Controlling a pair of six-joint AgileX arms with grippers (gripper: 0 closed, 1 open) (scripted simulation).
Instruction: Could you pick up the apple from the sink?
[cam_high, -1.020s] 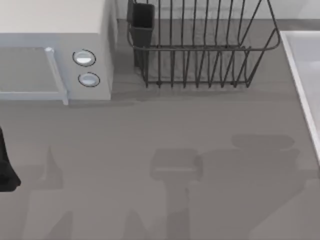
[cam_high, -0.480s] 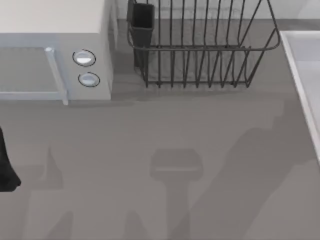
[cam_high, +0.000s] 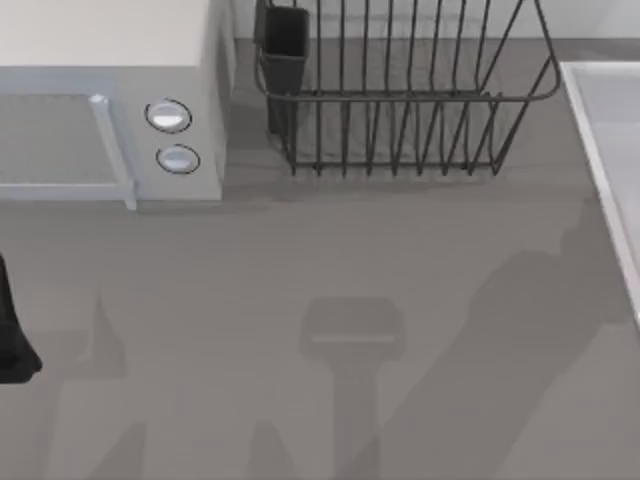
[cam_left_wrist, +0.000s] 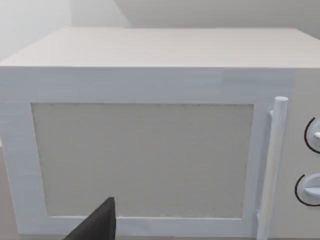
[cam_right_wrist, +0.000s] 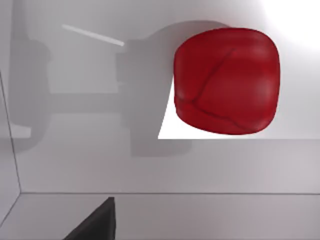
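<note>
- Step in hand, as I judge it: approach. The right arm hangs over the pale grey-white rectangular sink (cam_right_wrist: 75, 165); no grasp yet.
- The glossy bright red rounded apple (cam_right_wrist: 226, 81) lies on the sink floor, upper right of the right wrist pic, free, nothing touching it.
- Right tool: a dark finger tip (cam_right_wrist: 97, 222) pokes in at the lower left of that pic, well apart from the apple. Can't tell if the fingers are apart or together.
- Top pic: the sink's raised light rim (cam_high: 600, 160) runs down the right edge; the grey worktop (cam_high: 350, 300) carries a dark wire dish rack (cam_high: 400, 90) at upper centre and a white boxy microwave (cam_high: 110, 100) at upper left.
- Left arm is parked at the top pic's left edge, facing the microwave door; can't tell its tool's state either.
- Next, prob.: centre the right tool over the apple, fingers wide enough for its rounded sides, go down w/o hitting the sink wall, close.
</note>
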